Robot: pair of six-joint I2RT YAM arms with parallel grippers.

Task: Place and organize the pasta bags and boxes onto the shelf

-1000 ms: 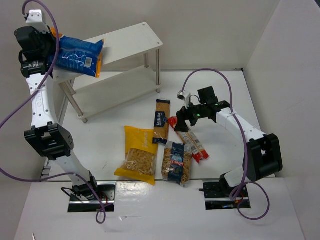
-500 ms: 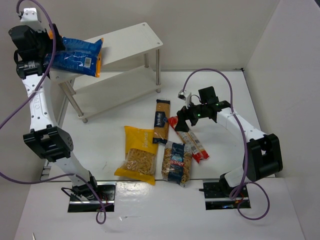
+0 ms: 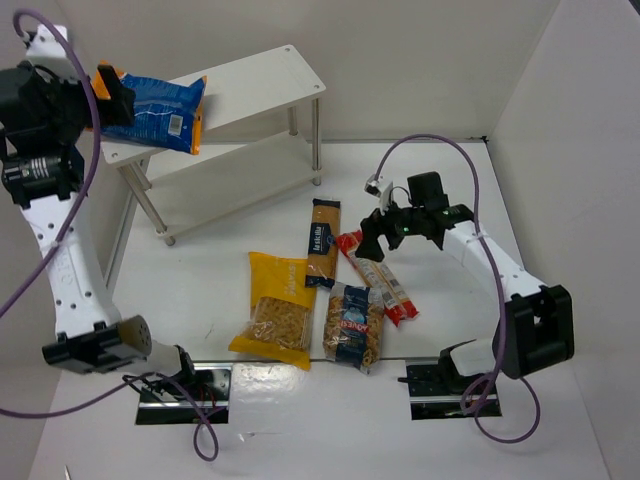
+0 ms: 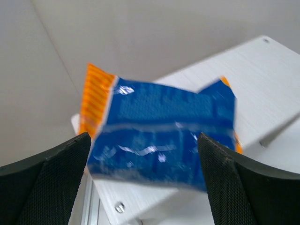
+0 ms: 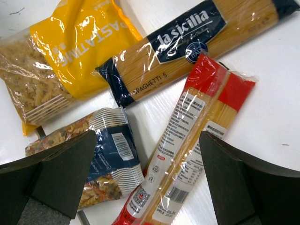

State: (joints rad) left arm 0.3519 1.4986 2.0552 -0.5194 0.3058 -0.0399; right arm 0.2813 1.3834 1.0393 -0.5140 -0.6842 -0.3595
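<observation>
The blue bag with orange ends (image 3: 155,108) (image 4: 159,133) lies on the left end of the white shelf's top tier (image 3: 255,85) (image 4: 262,75). My left gripper (image 3: 108,98) (image 4: 143,138) is open just left of the bag, a finger on either side and clear of it. The yellow windowed bag (image 3: 275,310) (image 5: 70,37), the clear blue-labelled bag (image 3: 353,325) (image 5: 105,159), the navy-tan box (image 3: 321,242) (image 5: 187,37) and the red pack (image 3: 380,280) (image 5: 187,140) lie on the table. My right gripper (image 3: 372,232) (image 5: 149,140) hangs open above the red pack.
The shelf's lower tier (image 3: 235,180) is bare and its silver legs (image 3: 317,145) stand just behind the packs. White walls close in the table at the back and right. Purple cables loop off both arms.
My left gripper has opened and let go of the blue bag, which now rests on the top tier; the left arm has drawn back leftward. The right gripper shifted slightly right.
</observation>
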